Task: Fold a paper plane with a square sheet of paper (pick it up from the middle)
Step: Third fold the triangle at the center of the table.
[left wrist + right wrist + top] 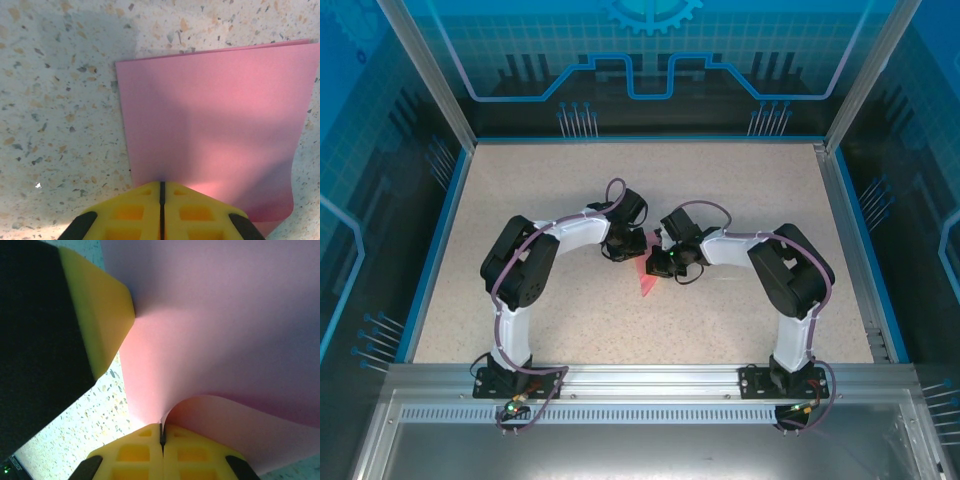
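Observation:
The pink sheet of paper (646, 278) sits between my two grippers at the middle of the table, and looks folded. In the left wrist view the paper (210, 125) spreads away from my left gripper (161, 184), whose yellow jaws are shut at its near edge, over the speckled table. My right gripper (161, 427) is shut on a curled edge of the paper (225, 330), which slips into the slit between its jaws. A yellow finger (102, 315) of the left gripper rests against the sheet in that view. From above, the left gripper (626, 248) and right gripper (665, 262) nearly touch.
The speckled beige tabletop (520, 200) has a blue rim and glass walls on three sides. Both arms bend inward from their bases on the metal rail (650, 380) at the near edge.

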